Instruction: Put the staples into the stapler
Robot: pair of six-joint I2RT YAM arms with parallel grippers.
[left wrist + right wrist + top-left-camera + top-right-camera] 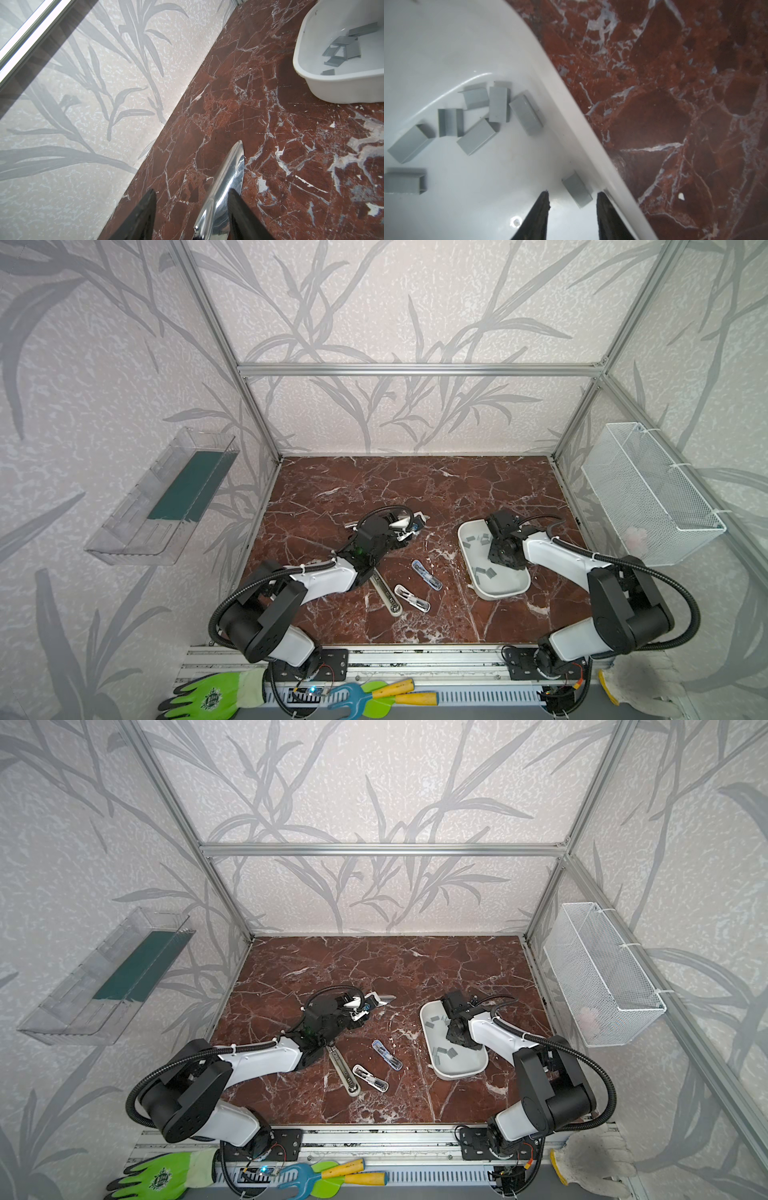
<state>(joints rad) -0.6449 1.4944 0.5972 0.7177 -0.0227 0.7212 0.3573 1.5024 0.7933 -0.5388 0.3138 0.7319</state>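
A stapler (pixel 417 522) with a white body and a chrome arm (pixel 228 176) is up off the table. My left gripper (pixel 192 190) holds it. The chrome rests against one finger, and a gap of marble shows to the other. The staples (pixel 500 104) are several short grey strips scattered in a white tray (pixel 505 593) on the right. My right gripper (pixel 573 192) hangs open low inside the tray by its rim. One grey strip (pixel 578 195) lies loose at its fingertips. In both top views its wrist hides the fingers.
Two small clear-blue staplers (pixel 427 575) (pixel 412 598) and a long white stapler (pixel 386 593) lie on the marble between the arms. A wire basket (pixel 648 493) hangs on the right wall and a clear shelf (pixel 166 497) on the left. Gloves and garden tools lie past the front rail.
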